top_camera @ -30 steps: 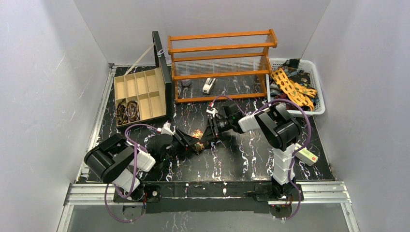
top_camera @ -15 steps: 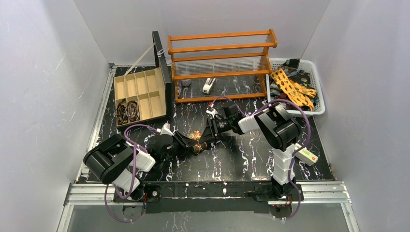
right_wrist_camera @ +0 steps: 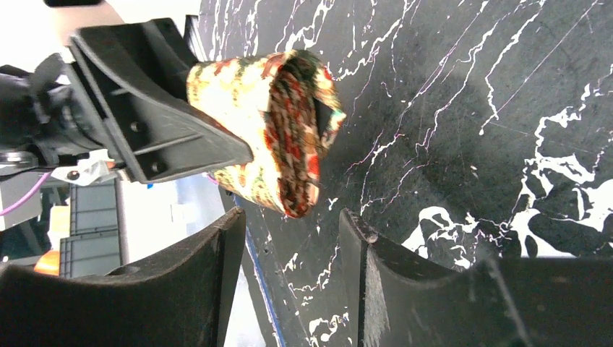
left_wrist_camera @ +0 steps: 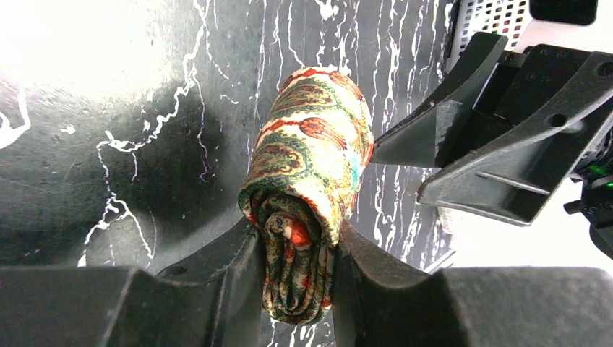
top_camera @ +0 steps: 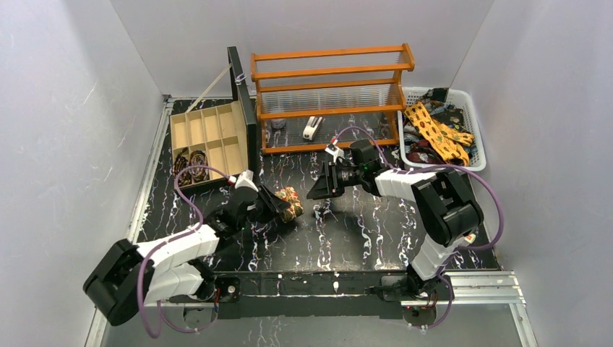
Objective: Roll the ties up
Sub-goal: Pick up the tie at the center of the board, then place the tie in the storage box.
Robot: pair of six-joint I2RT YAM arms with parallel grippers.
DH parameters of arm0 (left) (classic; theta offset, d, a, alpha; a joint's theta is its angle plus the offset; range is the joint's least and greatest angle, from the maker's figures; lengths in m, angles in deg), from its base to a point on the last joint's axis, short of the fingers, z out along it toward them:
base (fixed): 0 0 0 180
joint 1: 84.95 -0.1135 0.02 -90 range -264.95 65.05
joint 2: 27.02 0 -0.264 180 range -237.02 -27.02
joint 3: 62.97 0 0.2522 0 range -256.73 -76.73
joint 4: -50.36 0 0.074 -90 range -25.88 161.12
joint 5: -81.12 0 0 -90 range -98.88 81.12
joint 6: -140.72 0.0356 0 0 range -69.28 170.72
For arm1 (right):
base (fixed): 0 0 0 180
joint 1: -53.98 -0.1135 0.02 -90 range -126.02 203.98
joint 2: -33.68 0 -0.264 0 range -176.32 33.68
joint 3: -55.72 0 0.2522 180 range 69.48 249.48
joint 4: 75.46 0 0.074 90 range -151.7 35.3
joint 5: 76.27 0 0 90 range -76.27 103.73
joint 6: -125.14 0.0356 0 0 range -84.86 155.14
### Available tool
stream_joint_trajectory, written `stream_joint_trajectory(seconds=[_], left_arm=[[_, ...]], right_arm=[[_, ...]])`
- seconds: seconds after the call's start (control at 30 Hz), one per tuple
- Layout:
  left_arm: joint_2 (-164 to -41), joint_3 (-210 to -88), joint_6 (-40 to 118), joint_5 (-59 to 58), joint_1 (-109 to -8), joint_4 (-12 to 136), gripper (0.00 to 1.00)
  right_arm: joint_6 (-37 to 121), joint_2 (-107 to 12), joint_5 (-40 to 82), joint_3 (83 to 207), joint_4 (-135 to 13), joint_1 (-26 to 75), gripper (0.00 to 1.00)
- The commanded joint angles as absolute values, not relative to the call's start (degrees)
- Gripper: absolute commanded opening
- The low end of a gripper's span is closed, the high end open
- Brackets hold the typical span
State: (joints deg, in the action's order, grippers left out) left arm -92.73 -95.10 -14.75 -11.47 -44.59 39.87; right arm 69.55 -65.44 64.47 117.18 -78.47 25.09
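While your left gripper (left_wrist_camera: 298,254) clamps the rolled red-and-gold paisley fabric tie (left_wrist_camera: 309,155) off the near right corner of the tan wooden compartment box (top_camera: 217,124), its long axis points past your right gripper (right_wrist_camera: 290,233), parted and empty.

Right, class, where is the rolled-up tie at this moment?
In the top view the rolled-up tie is left of centre over the black table, clamped in the left gripper. The open right gripper is just to its right, not touching it.
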Motion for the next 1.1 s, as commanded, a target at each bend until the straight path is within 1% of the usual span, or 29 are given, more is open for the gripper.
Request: stream_joint_trajectory(seconds=[0.0,0.13,0.23,0.4,0.53,0.73,0.93,1.07], left_arm=[[-87.08,-102.37,-6.18,-16.76,-45.43,64.69,0.07],[-84.11,-110.52,-2.53,-21.9,-48.13,81.79,0.07],[-81.97,-114.28,-0.37,-23.99,-50.22,88.73,0.07],[-82.76,-121.22,5.21,-25.46,-54.62,98.17,0.05],[-84.49,-126.04,9.03,-25.89,-58.49,102.7,0.06],[-88.27,-131.38,16.87,-22.06,-67.25,105.92,0.06],[-98.86,-141.18,26.03,-15.31,-76.53,106.48,0.07],[-106.27,-149.45,29.74,-15.88,-79.67,109.35,0.06]], right_arm=[[67.51,-61.3,60.41,116.43,-74.58,25.02,0.59],[68.23,-58.84,57.27,115.58,-72.5,25.04,0.59],[69.37,-56.49,55.91,113.67,-72.82,25.03,0.6],[69.37,-53.93,53.96,112.27,-71.35,24.98,0.65],[69.2,-54.14,53.58,112.84,-69.96,24.99,0.66],[68.25,-55.13,53.97,114.35,-68.13,24.98,0.66],[67.95,-54.13,53.83,114.76,-67.58,25.0,0.66],[67.45,-53.07,54.45,114.5,-66.77,25.02,0.67]])
